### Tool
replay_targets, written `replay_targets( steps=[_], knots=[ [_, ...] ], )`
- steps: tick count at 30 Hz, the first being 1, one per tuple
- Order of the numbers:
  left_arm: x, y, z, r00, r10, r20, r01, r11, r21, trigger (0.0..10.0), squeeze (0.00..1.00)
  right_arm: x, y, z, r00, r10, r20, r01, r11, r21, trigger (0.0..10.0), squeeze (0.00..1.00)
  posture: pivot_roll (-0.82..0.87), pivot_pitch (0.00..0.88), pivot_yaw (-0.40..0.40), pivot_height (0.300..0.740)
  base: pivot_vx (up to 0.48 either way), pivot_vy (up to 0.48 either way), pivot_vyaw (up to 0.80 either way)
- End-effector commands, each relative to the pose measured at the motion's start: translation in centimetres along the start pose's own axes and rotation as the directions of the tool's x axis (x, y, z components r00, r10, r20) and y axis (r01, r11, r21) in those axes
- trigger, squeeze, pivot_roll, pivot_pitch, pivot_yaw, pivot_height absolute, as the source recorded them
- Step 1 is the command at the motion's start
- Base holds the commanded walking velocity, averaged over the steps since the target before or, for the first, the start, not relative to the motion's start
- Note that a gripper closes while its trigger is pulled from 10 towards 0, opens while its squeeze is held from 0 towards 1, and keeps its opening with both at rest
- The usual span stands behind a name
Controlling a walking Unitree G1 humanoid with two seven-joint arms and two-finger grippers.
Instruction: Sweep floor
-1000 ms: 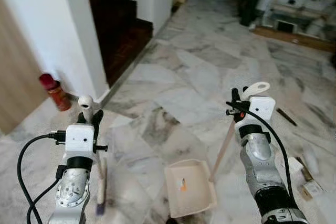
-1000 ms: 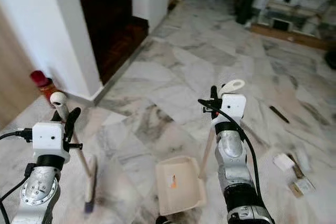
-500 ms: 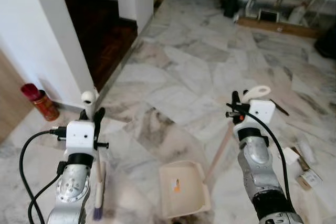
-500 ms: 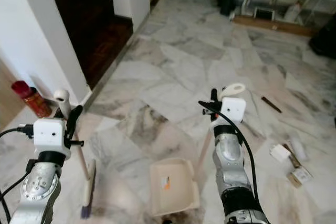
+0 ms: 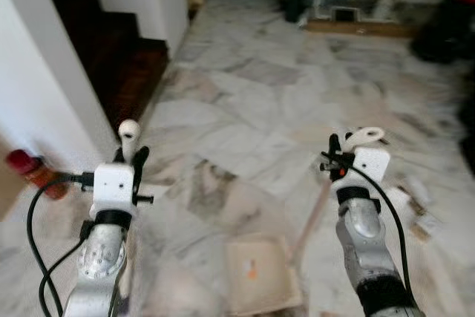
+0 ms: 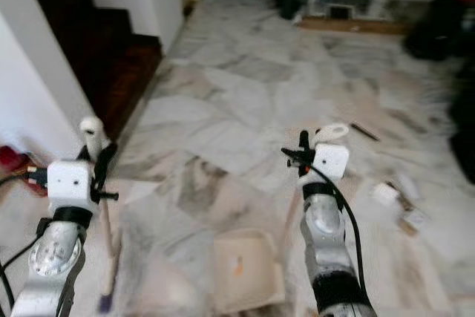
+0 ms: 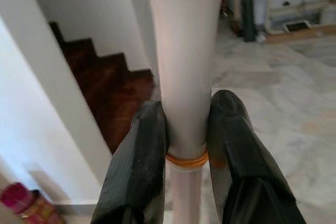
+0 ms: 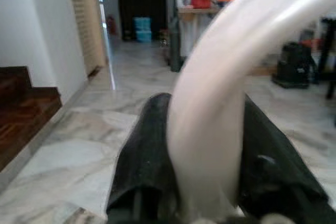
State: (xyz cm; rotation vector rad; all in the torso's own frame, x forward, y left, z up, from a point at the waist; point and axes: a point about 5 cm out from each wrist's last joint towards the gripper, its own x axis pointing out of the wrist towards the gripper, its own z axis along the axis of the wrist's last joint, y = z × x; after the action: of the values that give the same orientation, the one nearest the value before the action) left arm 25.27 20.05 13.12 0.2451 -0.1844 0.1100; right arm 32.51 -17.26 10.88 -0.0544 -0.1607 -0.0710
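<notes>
Turning right, we have swung off the stairs toward the litter (image 6: pixel 386 192); left gripper (image 7: pixel 186 129) stays clamped on the broom (image 6: pixel 106 239), right gripper (image 8: pixel 205 145) on the dustpan (image 6: pixel 245 269) handle, pan resting between our arms

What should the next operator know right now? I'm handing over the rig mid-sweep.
Left tool: shut on the broom handle, broom upright at the robot's left.
Right tool: shut on the dustpan handle; the dustpan sits on the marble floor between the arms, with a small orange sticker inside.
Done: nothing collected yet.
Left: litter on the floor to the right. Head views are blurred.
</notes>
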Motion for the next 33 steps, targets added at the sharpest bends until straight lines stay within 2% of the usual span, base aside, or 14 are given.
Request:
replay_targets(
  steps=[1, 7, 15, 33],
  knots=[
    [0.28, -0.07, 1.0, 0.999, 0.006, 0.053, -0.006, 1.0, 0.001, 10.0, 0.0, 0.51, 0.36, 1.05, 0.999, 0.001, 0.04, -0.002, 0.999, 0.032, 10.0, 0.0, 0.03, 0.083, 0.022, 0.74, 0.0, 0.0, -0.8],
    [0.21, -0.01, 0.98, 0.998, 0.022, 0.051, -0.022, 1.0, -0.002, 10.0, 0.0, 0.72, 0.63, 1.29, 0.999, 0.022, 0.047, -0.023, 0.999, 0.023, 10.0, 0.0, 0.04, 0.09, 0.012, 0.74, 0.0, 0.0, -0.8],
    [0.09, -0.2, 0.88, 0.999, 0.03, 0.045, -0.029, 0.999, -0.015, 10.0, 0.0, 0.74, 0.65, 1.76, 0.997, 0.037, 0.073, -0.039, 0.999, 0.025, 10.0, 0.0, 0.03, 0.097, 0.006, 0.74, 0.0, 0.0, 0.0],
    [0.1, -0.29, 0.82, 0.998, 0.036, 0.044, -0.036, 0.999, -0.016, 10.0, 0.0, 0.9, 0.96, 1.99, 0.995, 0.059, 0.079, -0.061, 0.998, 0.031, 10.0, 0.0, 0.03, 0.096, -0.003, 0.74, 0.293, 0.0, 0.0]
  ],
)
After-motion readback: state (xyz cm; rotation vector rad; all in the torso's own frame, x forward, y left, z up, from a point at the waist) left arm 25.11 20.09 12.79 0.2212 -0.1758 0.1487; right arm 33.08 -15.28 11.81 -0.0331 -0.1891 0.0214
